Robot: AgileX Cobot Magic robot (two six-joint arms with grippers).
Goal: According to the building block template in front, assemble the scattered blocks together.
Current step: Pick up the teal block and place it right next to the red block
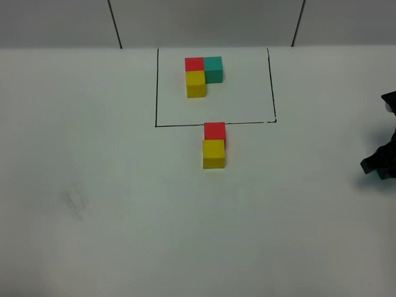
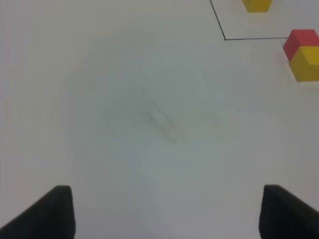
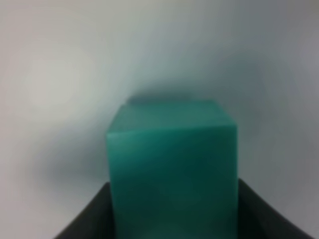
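The right tool [image 3: 172, 221], off at the right of the counter [image 1: 93, 204], seemed clamped on the teal block [image 3: 172, 159], presumably bound beside the red block [image 1: 215, 130] joined to the yellow block [image 1: 213, 154] near the template [image 1: 203, 74]; the left tool [image 2: 168, 214] gaped empty.

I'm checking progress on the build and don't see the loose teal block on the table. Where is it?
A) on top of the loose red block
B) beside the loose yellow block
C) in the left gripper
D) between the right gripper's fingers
D: the right wrist view shows the teal block filling the gap between the right gripper's dark fingers, while the left gripper is open and empty.
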